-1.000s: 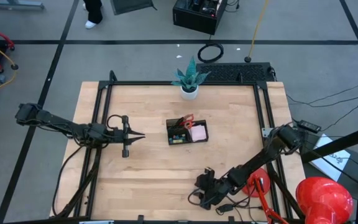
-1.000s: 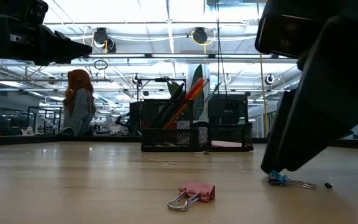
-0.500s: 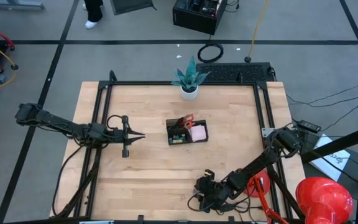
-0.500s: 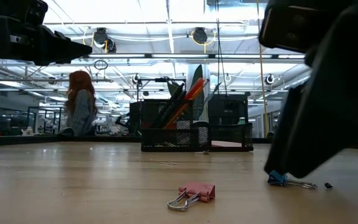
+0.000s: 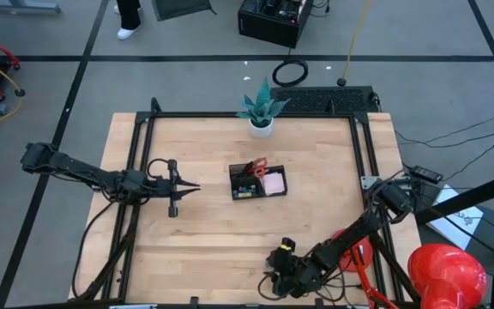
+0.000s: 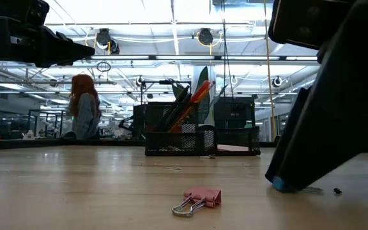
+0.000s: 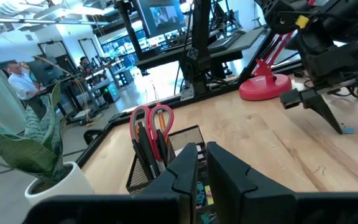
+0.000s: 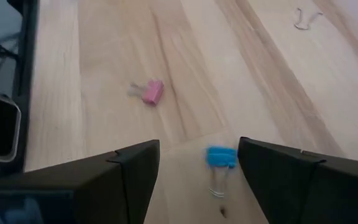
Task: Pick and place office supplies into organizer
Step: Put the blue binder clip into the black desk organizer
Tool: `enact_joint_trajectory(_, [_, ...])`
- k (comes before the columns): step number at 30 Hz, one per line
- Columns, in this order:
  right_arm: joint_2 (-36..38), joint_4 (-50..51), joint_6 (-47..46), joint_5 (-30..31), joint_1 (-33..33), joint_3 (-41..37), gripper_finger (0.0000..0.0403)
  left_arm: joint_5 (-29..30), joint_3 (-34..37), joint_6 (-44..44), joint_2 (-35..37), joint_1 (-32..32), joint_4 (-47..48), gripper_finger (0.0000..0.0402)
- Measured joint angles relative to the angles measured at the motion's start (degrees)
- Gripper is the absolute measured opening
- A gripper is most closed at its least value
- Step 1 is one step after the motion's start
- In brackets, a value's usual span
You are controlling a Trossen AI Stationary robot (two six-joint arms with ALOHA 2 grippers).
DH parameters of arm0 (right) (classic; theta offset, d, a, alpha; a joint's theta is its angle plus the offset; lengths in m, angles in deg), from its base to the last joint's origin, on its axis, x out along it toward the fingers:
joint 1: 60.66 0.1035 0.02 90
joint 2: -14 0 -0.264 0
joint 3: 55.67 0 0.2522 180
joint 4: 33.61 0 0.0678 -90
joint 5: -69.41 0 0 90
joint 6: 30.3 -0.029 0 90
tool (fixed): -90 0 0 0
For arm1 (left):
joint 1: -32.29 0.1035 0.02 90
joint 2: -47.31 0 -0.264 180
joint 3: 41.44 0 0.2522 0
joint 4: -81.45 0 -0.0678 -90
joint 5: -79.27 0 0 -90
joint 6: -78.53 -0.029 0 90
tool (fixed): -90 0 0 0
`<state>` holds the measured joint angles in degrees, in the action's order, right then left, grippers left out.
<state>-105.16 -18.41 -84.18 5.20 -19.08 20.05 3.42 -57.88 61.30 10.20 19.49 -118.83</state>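
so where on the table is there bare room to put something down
Bare wood lies between the left claw and the organizer, and between the organizer and the table's right rail. It is crowded at the near edge, where the open right claw straddles the blue clip near the pink clip.

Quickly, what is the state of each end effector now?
Left end effector: closed, holding nothing.
Right end effector: open, straddling the blue clip, not gripping it.

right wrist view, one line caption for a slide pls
Open right gripper straddles a blue binder clip on the wooden table, pink clip beyond.
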Motion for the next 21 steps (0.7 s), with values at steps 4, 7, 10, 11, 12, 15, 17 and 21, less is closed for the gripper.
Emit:
enact_joint_trajectory(4, [-0.7,-1.2,-1.0,0.9,0.0,0.0,0.0215,0.0,0.0,0.0,0.0,0.0,0.0,0.0042])
enact_joint_trajectory(7, [-0.6,-1.0,-0.9,0.7,0.0,0.0,0.0215,0.2,0.0,0.2,0.0,0.0,0.0,0.0042])
enact_joint_trajectory(10, [-0.6,-0.4,-0.6,0.4,0.2,0.0,0.0215,1.2,0.0,0.2,0.0,0.0,0.1,0.0042])
enact_joint_trajectory(11, [-0.6,-0.1,-0.3,0.5,0.3,0.0,0.0215,1.2,0.0,0.2,0.0,0.0,0.2,0.0042])
enact_joint_trajectory(12, [-0.6,0.1,0.3,0.5,0.5,0.0,0.0215,1.2,0.0,0.4,0.0,0.0,0.2,0.0042])
enact_joint_trajectory(15, [-0.6,0.8,3.9,0.6,0.9,0.0,0.0215,1.3,0.0,1.2,0.0,0.0,0.4,0.0042])
enact_joint_trajectory(17, [-0.6,0.9,8.7,0.5,1.2,0.0,0.0215,1.4,0.0,1.2,0.0,0.0,0.5,0.0042])
enact_joint_trajectory(21, [-0.7,0.8,16.4,0.4,1.5,-0.1,0.0215,1.4,0.0,1.1,0.0,0.0,0.5,0.0042])
